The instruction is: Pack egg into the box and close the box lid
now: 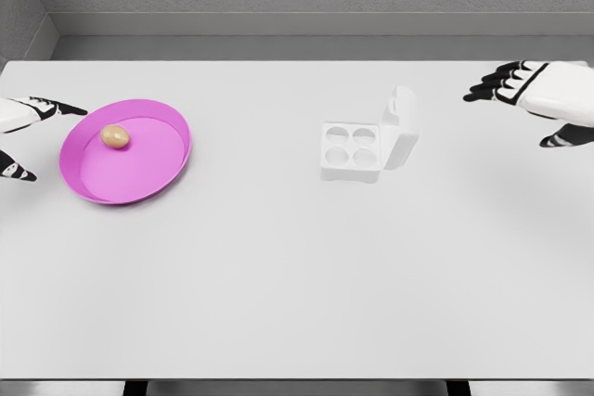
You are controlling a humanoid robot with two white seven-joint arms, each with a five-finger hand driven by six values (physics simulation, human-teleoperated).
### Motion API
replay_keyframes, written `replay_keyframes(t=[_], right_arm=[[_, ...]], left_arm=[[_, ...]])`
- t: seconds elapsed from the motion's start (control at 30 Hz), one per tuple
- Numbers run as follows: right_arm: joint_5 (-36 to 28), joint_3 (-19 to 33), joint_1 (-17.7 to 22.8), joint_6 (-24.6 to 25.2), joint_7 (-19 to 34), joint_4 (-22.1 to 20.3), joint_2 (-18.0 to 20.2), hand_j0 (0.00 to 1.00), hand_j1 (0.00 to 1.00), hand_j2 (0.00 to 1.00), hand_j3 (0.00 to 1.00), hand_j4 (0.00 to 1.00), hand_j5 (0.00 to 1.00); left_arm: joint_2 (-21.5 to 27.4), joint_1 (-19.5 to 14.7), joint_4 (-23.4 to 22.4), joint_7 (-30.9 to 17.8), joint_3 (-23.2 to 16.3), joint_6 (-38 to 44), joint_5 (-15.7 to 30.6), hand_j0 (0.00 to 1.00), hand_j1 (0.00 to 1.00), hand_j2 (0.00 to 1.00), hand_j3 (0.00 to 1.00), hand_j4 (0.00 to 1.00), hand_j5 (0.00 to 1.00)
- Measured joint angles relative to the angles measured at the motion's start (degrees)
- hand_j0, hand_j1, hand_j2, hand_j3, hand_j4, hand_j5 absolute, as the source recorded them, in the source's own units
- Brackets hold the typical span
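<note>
A beige egg [115, 136] lies in a shallow pink plate [162, 173] on the left of the white table. A white egg box [353, 151] with several empty cups stands right of the middle, its lid [400, 127] raised upright on the right side. My left hand [32, 132] shows at the left edge just beside the plate, fingers spread and holding nothing. Over the far right of the table my right hand [534, 99] hovers apart from the box, its fingers relaxed and empty.
The white table [297, 285] fills the view, with a grey wall behind it and its front edge at the bottom.
</note>
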State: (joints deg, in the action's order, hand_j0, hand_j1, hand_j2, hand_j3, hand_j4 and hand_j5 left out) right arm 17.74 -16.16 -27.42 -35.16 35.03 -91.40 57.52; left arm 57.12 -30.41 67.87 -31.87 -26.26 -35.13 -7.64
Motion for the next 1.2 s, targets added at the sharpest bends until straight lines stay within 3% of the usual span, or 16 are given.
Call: replay_keyframes(t=[0.07,0.2,0.27,0.37,0.5,0.93,1.2], right_arm=[[-0.01,-0.06,-0.09,0.00,0.00,-0.17,-0.06,1.00,1.00,1.00,1.00,1.00,1.00],[-0.11,-0.06,0.53,0.00,0.00,-0.56,-0.11,1.00,1.00,1.00,1.00,1.00,1.00],[-0.13,-0.13,1.93,0.00,0.00,-0.51,-0.06,1.00,1.00,1.00,1.00,1.00,1.00],[-0.15,-0.05,2.20,-0.01,0.00,0.44,0.01,1.00,1.00,1.00,1.00,1.00,1.00],[0.54,-1.40,1.93,0.00,0.00,0.93,-0.43,1.00,1.00,1.00,1.00,1.00,1.00],[3.48,-3.05,1.84,0.01,0.00,1.39,-1.24,1.00,1.00,1.00,1.00,1.00,1.00],[3.46,-2.94,1.23,0.01,0.00,1.54,-1.34,1.00,1.00,1.00,1.00,1.00,1.00]], left_arm=[[-0.06,-0.79,-0.12,-0.03,-0.38,0.00,-0.21,1.00,1.00,1.00,1.00,1.00,1.00],[-1.58,-9.09,-1.86,-0.08,-5.97,0.03,-0.97,1.00,1.00,1.00,1.00,1.00,1.00],[-5.96,-15.20,-3.96,-0.06,-10.06,0.09,-1.97,1.00,1.00,1.00,1.00,1.00,1.00],[-9.58,-15.47,-6.62,-0.06,-13.76,0.01,-2.98,1.00,1.00,1.00,1.00,1.00,1.00],[-11.33,-15.38,-8.27,-0.20,-15.75,-0.02,-4.65,1.00,1.00,1.00,1.00,1.00,1.00],[-12.37,-15.82,-9.71,-2.05,-16.92,-0.01,-9.10,0.92,0.92,0.92,0.92,0.92,0.92],[-15.32,-17.76,-14.52,-2.23,-16.68,-0.01,-10.34,0.86,0.86,0.86,0.86,0.86,0.86]])
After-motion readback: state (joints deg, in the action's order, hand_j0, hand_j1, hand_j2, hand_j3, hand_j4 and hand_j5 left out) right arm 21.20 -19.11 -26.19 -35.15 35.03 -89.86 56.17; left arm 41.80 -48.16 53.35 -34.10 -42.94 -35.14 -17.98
